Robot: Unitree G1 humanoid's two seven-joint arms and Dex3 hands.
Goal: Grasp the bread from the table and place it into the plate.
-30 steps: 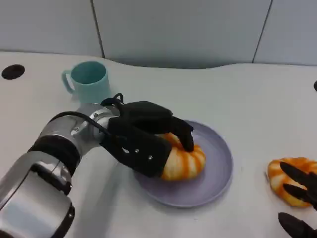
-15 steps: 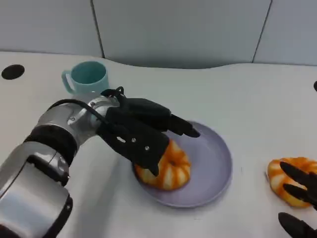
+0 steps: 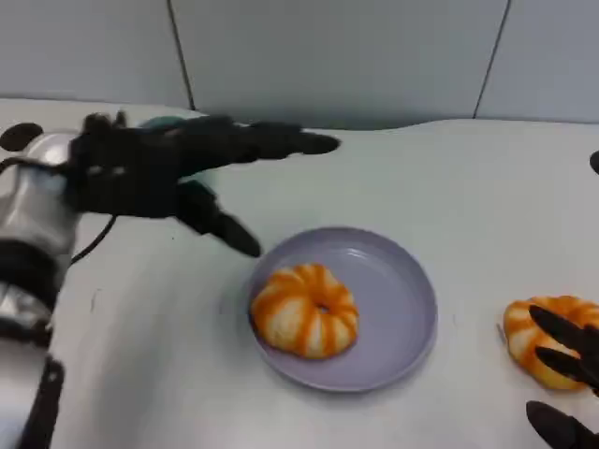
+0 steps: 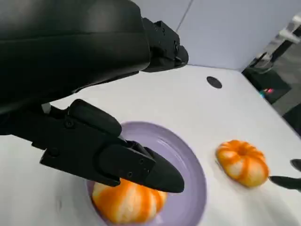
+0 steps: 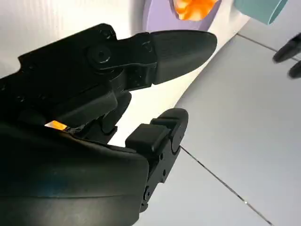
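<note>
Since the earlier frame, left hand (image 3: 140, 173) has lifted off, fingers spread and empty; one bread (image 3: 304, 311) sits in the plate (image 3: 402, 309). Second bread (image 3: 547, 351) (likely light, soft) lies beside the plate, near the open right hand (image 3: 562, 374); cup its sides gently.

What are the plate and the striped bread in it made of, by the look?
Round lavender plate: probably plastic or melamine; even matte colour, soft sheen, thin raised rim. Could be glazed ceramic; the pictures leave it open.
Orange-and-cream striped ring-shaped bread in the plate: likely a foam or soft plastic replica; saturated colour bands, smooth skin without crumbs. Real bread cannot be ruled out.
</note>
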